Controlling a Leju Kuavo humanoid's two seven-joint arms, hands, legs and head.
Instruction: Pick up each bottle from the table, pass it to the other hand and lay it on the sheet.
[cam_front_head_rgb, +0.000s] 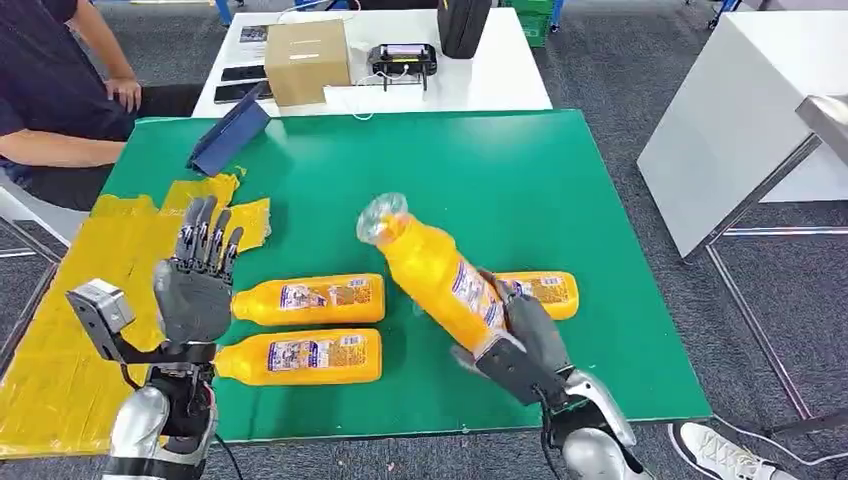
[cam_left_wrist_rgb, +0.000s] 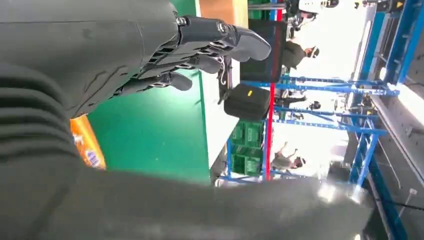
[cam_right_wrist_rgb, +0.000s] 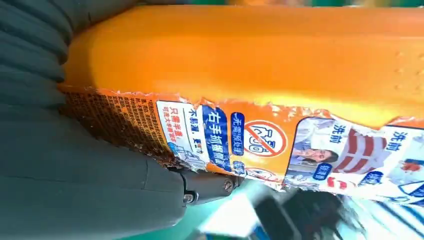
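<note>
1. I am seeing my right hand (cam_front_head_rgb: 520, 345) gripping an orange bottle (cam_front_head_rgb: 440, 275) low on its body, fingers clamped around it; the bottle is tilting up off the green worktop (cam_front_head_rgb: 520, 170), clear cap pointing away and to the left.
2. In the right wrist view that same bottle's torn label (cam_right_wrist_rgb: 280, 145) is sitting right against my thumb (cam_right_wrist_rgb: 125, 190).
3. My left hand (cam_front_head_rgb: 195, 285) is hovering empty over the left part of the worktop, fingers (cam_front_head_rgb: 205, 235) straight and slightly apart.
4. Two more bottles are lying side by side just beside it, the farther one (cam_front_head_rgb: 310, 298) and the nearer one (cam_front_head_rgb: 300, 357).
5. A fourth bottle (cam_front_head_rgb: 545, 290) is lying behind my right hand.
6. The yellow sheet (cam_front_head_rgb: 70, 300) is covering the worktop's left side.
</note>
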